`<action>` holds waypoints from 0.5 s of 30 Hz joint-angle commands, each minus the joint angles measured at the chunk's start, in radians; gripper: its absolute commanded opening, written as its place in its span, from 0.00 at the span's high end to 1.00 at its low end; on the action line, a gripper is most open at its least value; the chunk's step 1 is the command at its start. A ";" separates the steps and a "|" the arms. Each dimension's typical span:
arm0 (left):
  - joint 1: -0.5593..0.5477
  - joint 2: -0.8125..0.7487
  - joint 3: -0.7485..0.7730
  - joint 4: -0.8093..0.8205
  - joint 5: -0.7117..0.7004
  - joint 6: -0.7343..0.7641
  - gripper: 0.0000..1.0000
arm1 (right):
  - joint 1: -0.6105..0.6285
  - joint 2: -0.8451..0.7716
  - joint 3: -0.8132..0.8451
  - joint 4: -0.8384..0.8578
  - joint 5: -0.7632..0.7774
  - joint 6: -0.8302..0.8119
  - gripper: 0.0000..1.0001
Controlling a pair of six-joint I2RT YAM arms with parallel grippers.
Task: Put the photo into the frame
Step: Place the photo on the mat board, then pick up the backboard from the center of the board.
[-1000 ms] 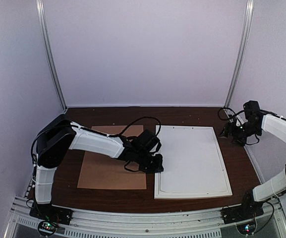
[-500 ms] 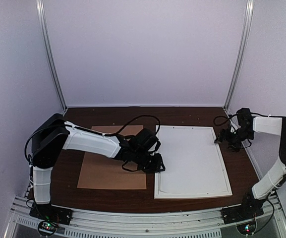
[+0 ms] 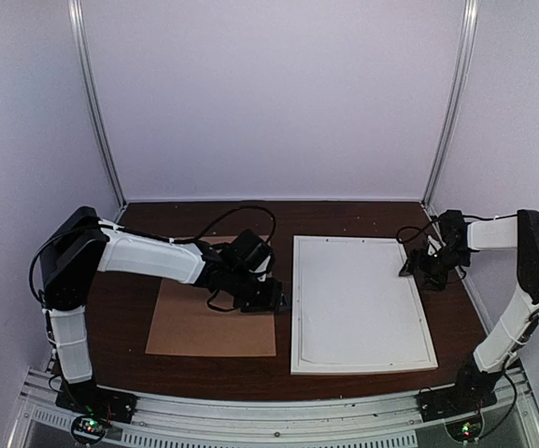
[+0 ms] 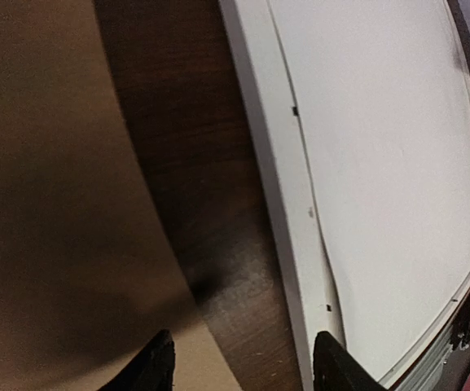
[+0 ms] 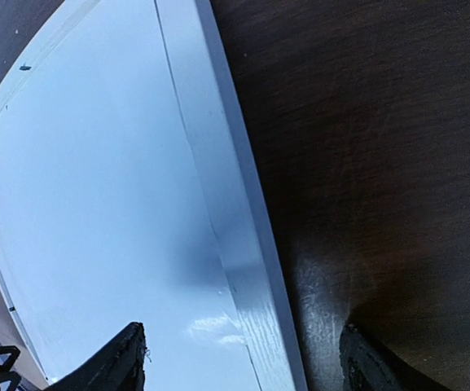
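Note:
The frame lies flat at the table's centre right, thin white rim up. A plain white sheet fills it, and the photo is hidden. In the left wrist view the sheet bows up slightly along the frame's left rim. My left gripper hangs open over the bare strip of table between the brown board and that rim, with nothing between its fingers. My right gripper is open and straddles the frame's right rim, with one finger over the sheet and the other over the table.
A plain brown board lies flat left of the frame, its right edge under my left gripper's finger. Dark wood table runs right of the frame. Grey walls and two metal posts close the back.
My left gripper has opened and drawn back leftward off the frame's left rim. The right arm has come down to the frame's right rim.

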 commanded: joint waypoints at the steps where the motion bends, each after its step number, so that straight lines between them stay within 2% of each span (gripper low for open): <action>1: 0.080 -0.091 -0.069 -0.027 -0.025 0.062 0.41 | 0.031 0.011 0.000 0.026 -0.006 0.003 0.19; 8: 0.223 -0.245 -0.180 -0.128 -0.119 0.168 0.35 | 0.053 -0.013 0.017 0.003 0.003 -0.019 0.20; 13: 0.366 -0.355 -0.265 -0.193 -0.141 0.244 0.22 | 0.074 -0.082 0.057 -0.067 0.107 -0.046 0.20; 15: 0.423 -0.384 -0.287 -0.214 -0.141 0.274 0.20 | 0.142 -0.114 0.079 -0.093 0.178 -0.052 0.20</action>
